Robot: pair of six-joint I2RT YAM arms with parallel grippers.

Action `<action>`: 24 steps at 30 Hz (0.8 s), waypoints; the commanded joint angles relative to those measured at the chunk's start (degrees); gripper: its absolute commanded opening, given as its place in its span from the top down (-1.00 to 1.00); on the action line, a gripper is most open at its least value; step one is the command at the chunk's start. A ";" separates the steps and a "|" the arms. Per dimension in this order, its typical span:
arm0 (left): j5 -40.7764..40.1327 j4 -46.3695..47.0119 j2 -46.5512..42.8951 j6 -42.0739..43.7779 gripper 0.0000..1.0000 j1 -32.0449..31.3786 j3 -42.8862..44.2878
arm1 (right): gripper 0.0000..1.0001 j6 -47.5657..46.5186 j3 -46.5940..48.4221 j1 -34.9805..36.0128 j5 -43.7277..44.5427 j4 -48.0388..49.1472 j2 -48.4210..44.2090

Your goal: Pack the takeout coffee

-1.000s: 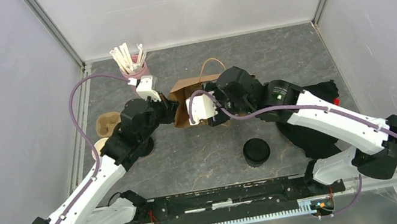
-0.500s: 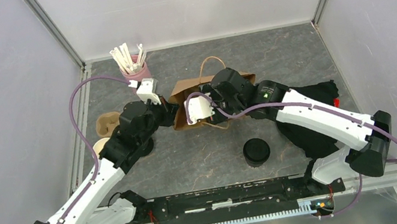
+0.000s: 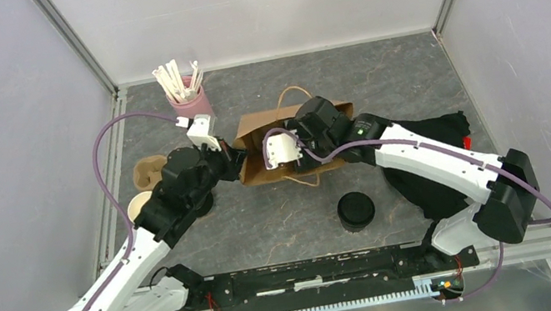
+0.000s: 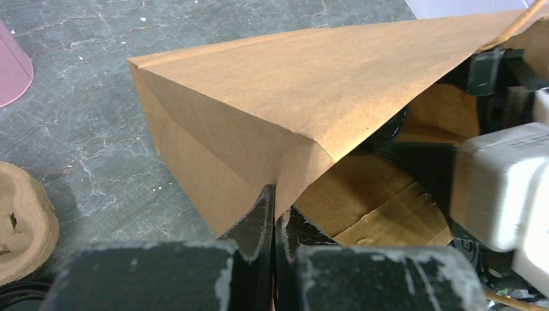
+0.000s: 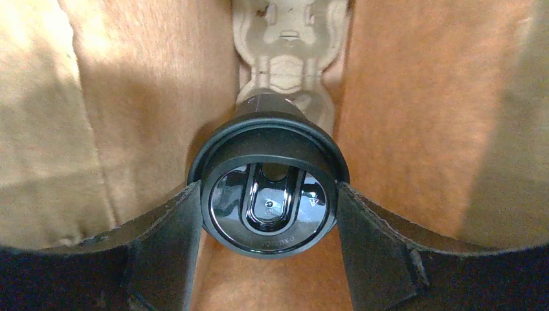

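A brown paper bag [image 3: 253, 152] stands upright mid-table, mouth facing up. My left gripper [image 4: 277, 207] is shut on the folded edge of the bag [image 4: 291, 84] and holds it up. My right gripper [image 5: 268, 188] reaches inside the bag, shut on a takeout coffee [image 5: 268, 207] by its black lid. The cup's base points at a pulp carrier tray [image 5: 288, 39] deep in the bag; whether it sits in the tray I cannot tell. A second lidded takeout coffee [image 3: 356, 211] stands on the table near the front.
A pink cup of white sticks [image 3: 186, 94] stands at the back left. Left of the bag lie a pulp tray [image 3: 148, 172] and a cream-rimmed cup [image 3: 138, 202], partly under my left arm. A black cloth [image 3: 441, 132] lies at the right.
My right gripper has moved deeper into the bag with the cup. The left arm shifted slightly, still gripping the bag's edge.
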 commanded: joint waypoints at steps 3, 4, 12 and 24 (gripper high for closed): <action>1.35 0.71 -1.88 -2.04 0.96 -0.03 -2.05 | 0.96 -0.39 -5.62 -0.38 0.72 10.48 -1.07; 1.54 0.91 -2.03 -2.56 0.96 -0.03 -2.58 | 0.96 -0.02 -6.09 -0.38 0.95 11.90 -1.12; 4.16 0.90 -2.72 -3.99 0.96 -0.03 -3.10 | 0.97 -0.38 -9.06 -3.44 -0.18 18.10 -0.75; 8.09 -0.52 -3.42 -6.79 0.96 -0.03 -1.73 | 0.92 -4.33 -12.20 -4.65 1.48 22.10 -0.38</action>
